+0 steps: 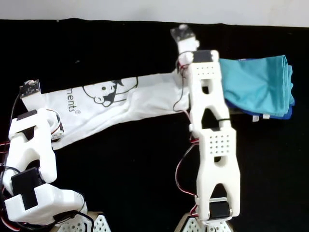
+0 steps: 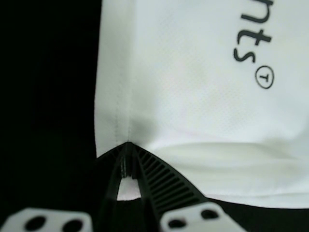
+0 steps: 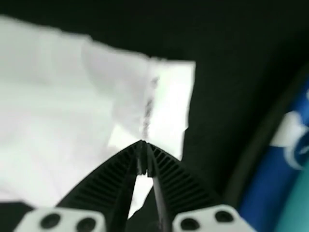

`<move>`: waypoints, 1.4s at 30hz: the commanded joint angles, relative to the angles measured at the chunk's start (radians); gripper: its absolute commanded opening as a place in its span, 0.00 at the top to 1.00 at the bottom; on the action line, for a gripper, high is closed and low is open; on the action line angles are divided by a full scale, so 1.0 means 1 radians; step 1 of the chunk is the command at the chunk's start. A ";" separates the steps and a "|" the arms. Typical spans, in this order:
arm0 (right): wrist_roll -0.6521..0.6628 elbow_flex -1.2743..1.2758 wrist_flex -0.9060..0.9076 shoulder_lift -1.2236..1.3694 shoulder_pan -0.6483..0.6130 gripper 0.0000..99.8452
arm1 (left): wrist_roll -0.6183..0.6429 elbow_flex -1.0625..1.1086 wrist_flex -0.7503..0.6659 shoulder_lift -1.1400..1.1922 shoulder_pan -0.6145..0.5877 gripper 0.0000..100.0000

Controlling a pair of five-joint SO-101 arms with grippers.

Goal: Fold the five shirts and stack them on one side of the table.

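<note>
Midpoint, I judge: I am holding the white printed cloth shirt (image 1: 125, 104) pinched in left gripper (image 2: 128, 162) and right gripper (image 3: 145, 162). Folded teal shirt (image 1: 256, 82) is lying on folded blue shirt (image 1: 286, 114).

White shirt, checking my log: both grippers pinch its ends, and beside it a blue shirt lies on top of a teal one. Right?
No: the high view shows the teal shirt on top, with the blue shirt peeking out beneath. The left gripper and right gripper do each pinch an end of the white shirt.
</note>
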 commanded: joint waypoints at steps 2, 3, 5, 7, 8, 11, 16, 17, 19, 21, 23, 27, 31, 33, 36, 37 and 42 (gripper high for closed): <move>-0.008 -0.010 0.124 -0.013 -0.030 0.99 | 0.000 0.004 -0.020 -0.002 0.004 0.99; 0.002 -0.010 0.147 -0.013 -0.031 0.99 | 0.000 0.004 -0.020 -0.002 0.004 0.99; 0.055 -0.010 0.197 -0.013 -0.030 0.99 | 0.000 0.004 -0.020 -0.002 0.004 0.99; 0.104 -0.010 0.248 -0.012 -0.028 0.99 | 0.000 0.004 -0.020 -0.002 0.004 0.99; 0.127 -0.010 0.269 -0.012 -0.024 0.99 | 0.000 0.004 -0.020 -0.002 0.004 0.99; 0.181 -0.010 0.305 -0.012 -0.002 0.99 | 0.000 0.004 -0.020 -0.002 0.004 0.99; 0.192 -0.010 0.298 -0.012 0.051 0.99 | 0.000 0.004 -0.020 -0.002 0.004 0.99; 0.192 -0.012 0.292 -0.013 0.058 0.99 | 0.000 0.004 -0.020 -0.002 0.004 0.99; 0.192 -0.061 0.282 -0.013 0.065 0.99 | 0.000 0.004 -0.020 -0.002 0.004 0.99; 0.187 -0.157 0.283 -0.013 0.070 0.99 | 0.000 0.004 -0.020 -0.002 0.004 0.99; 0.181 -0.265 0.298 -0.013 0.067 0.99 | 0.000 0.004 -0.020 -0.002 0.004 0.99; 0.077 -0.357 0.314 -0.016 0.028 0.99 | 0.000 0.004 -0.020 -0.002 0.004 0.99; 0.052 -0.272 0.314 -0.050 -0.077 0.99 | 0.000 0.004 -0.020 -0.002 0.004 0.99; 0.043 -0.199 0.314 -0.084 -0.150 0.99 | 0.000 0.004 -0.020 -0.002 0.004 0.99; 0.044 -0.088 0.312 -0.137 -0.248 0.99 | 0.000 0.004 -0.020 -0.002 0.004 0.99; 0.044 -0.051 0.312 -0.153 -0.271 0.99 | 0.000 0.004 -0.020 -0.002 0.004 0.99; 0.048 0.093 0.306 -0.217 -0.318 0.99 | 0.000 0.004 -0.020 -0.002 0.004 0.99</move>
